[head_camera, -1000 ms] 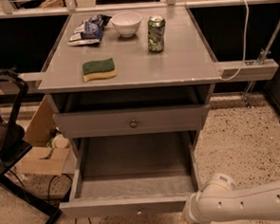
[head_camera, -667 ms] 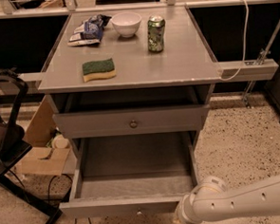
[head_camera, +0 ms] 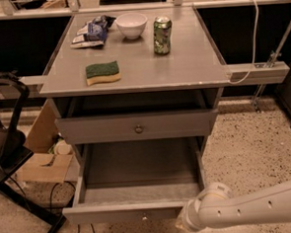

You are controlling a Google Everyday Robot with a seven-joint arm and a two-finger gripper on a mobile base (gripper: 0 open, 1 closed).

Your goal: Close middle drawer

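Leftward has slid the white arm since a second ago, bringing the gripper (head_camera: pixel 183 223) low beside the right end of the middle drawer (head_camera: pixel 117 212) front. That drawer remains pulled far out beneath the top drawer (head_camera: pixel 136 126). Whether the gripper is spread or closed cannot be told.

1. Middle drawer (head_camera: pixel 140 193), 6 o'clock: matt grey front, smooth grey lining.
2. Gripper (head_camera: pixel 183 224), 5 o'clock at the drawer front: smooth white plastic-looking shell.
3. Can (head_camera: pixel 162 35), 12 o'clock: glossy metal.
4. Sponge (head_camera: pixel 103 72), 11 o'clock: rough green top.
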